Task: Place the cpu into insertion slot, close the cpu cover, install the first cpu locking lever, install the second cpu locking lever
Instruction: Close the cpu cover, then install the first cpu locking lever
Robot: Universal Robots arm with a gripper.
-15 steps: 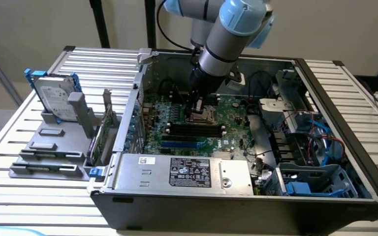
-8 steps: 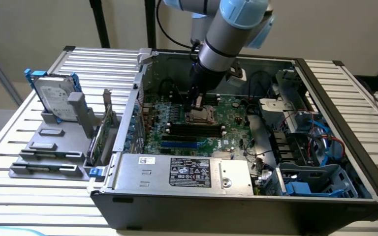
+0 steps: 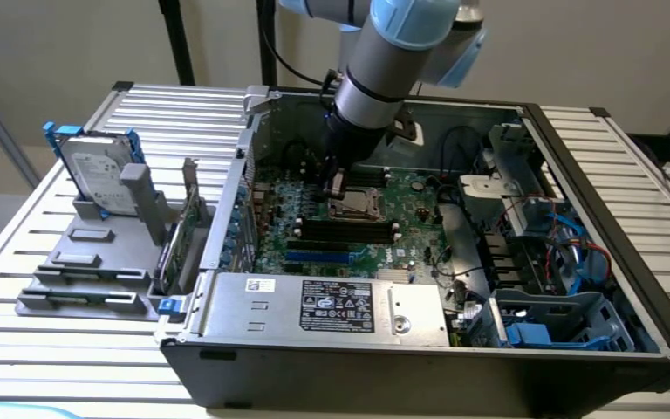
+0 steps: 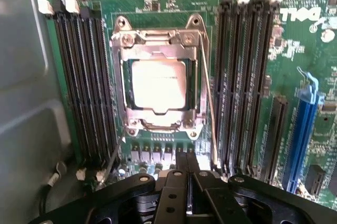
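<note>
The cpu (image 4: 158, 84), pale silvery-tan, lies in the insertion slot (image 4: 128, 89) of the green motherboard. The silvery cpu cover (image 4: 158, 38) lies down over it, and the chip shows through its window. One thin locking lever (image 4: 209, 103) runs along one side of the socket, its end close to my fingertips. A second lever (image 4: 113, 158) sticks out at an angle from the opposite corner. My gripper (image 4: 186, 156) hovers just off the socket's edge, fingers pressed together with nothing between them. In the exterior view the gripper (image 3: 338, 185) hangs over the socket (image 3: 356, 203) inside the open case.
Long black memory slots (image 4: 87, 81) (image 4: 245, 76) flank the socket, with a blue slot (image 4: 303, 129) further out. The grey power supply box (image 3: 324, 305) fills the case's near side. Drive cages and blue cables (image 3: 544, 253) sit at the exterior view's right, a hard drive (image 3: 100, 179) on a rack at its left.
</note>
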